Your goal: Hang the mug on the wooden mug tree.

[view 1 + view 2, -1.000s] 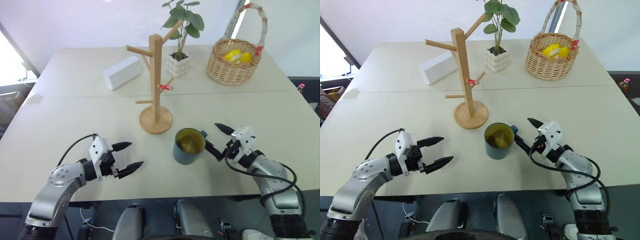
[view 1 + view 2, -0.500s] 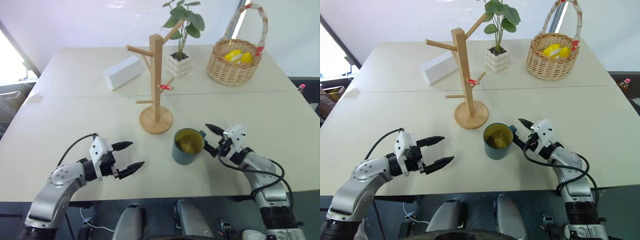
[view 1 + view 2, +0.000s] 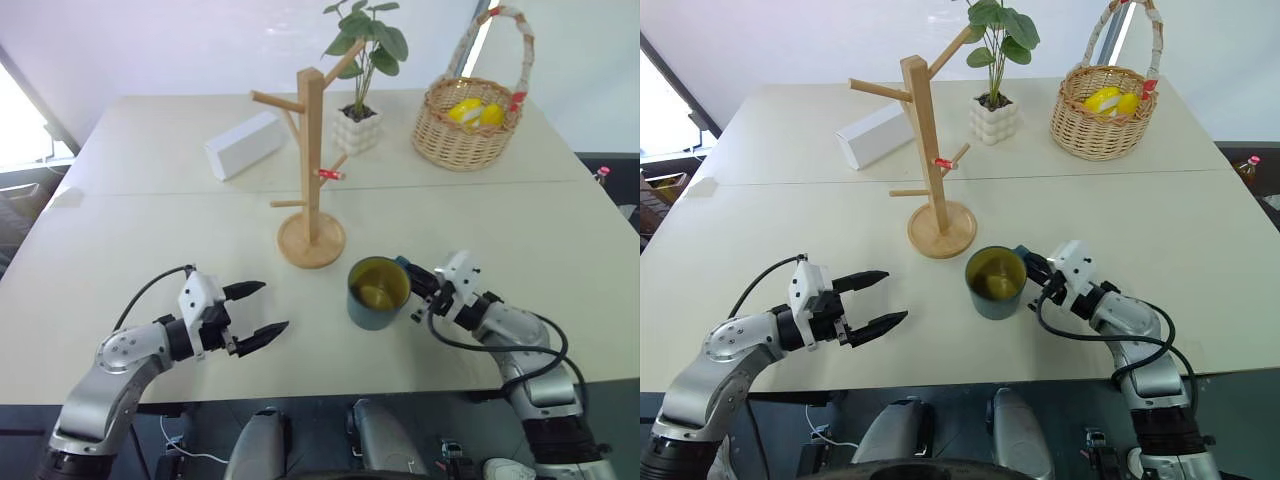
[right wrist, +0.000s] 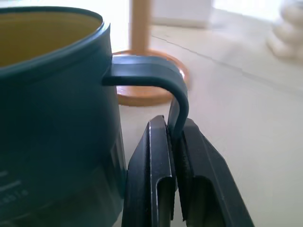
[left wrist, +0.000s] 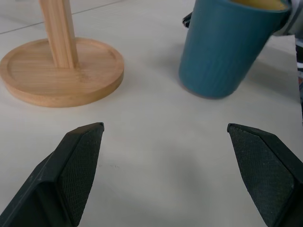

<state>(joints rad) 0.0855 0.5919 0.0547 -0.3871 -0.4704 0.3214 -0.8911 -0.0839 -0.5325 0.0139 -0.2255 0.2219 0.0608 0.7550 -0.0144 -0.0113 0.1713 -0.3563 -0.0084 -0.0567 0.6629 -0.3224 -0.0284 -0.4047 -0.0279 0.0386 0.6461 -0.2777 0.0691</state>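
Wicker basket (image 3: pixel 463 128) holds yellow items (image 3: pixel 476 113), possibly fruit.

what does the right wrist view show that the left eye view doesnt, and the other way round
Right wrist view alone: the right gripper seen close up, its two black fingers shut on the downward leg of the mug's handle.

Left eye view alone: the left gripper open above the table, the white box, the potted plant, the wicker basket with yellow items, and the pegs of the wooden mug tree.

Both: the mug standing upright on the table, and the mug tree's round base behind it.
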